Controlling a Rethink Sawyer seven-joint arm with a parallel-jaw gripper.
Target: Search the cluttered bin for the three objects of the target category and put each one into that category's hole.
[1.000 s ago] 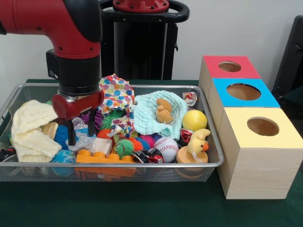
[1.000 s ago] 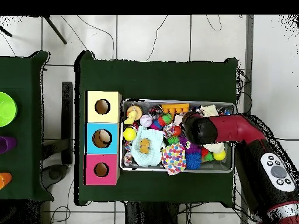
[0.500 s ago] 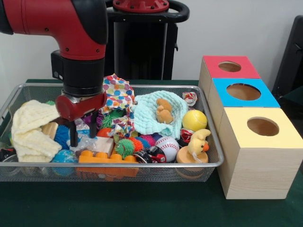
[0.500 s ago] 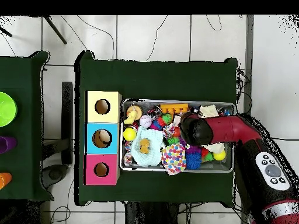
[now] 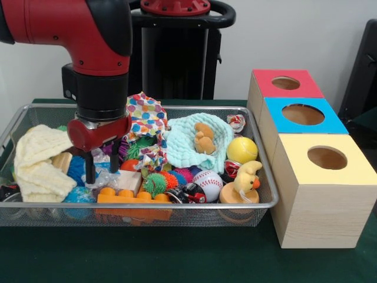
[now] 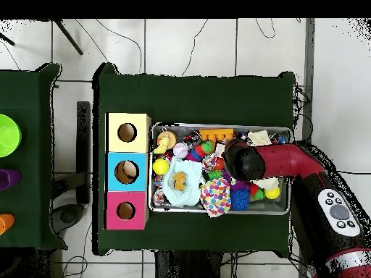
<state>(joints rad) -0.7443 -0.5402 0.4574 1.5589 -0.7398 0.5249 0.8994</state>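
My gripper (image 5: 102, 167) hangs open in the left half of the wire bin (image 5: 259, 203). Its two black fingers (image 5: 89, 169) straddle a crinkled clear wrapper (image 5: 106, 175), just above an orange toy brick (image 5: 132, 197) and a wooden block (image 5: 131, 180). Nothing is held. A yellow ball (image 5: 242, 150), a baseball (image 5: 207, 183) and a green spiky ball (image 5: 154, 184) lie to the right. Three wooden boxes have holes in red (image 5: 285, 83), blue (image 5: 303, 114) and yellow (image 5: 327, 157) tops. From overhead the arm's head (image 6: 240, 161) covers the fingers.
A cream cloth (image 5: 36, 162) fills the bin's left end. A polka-dot cloth (image 5: 144, 118) and a mint cloth (image 5: 187, 147) with a tan toy lie mid-bin. A yellow duck on a wooden disc (image 5: 244, 180) sits at the front right.
The gripper stayed open over the same spot. The orange toy brick moved slightly to the right.
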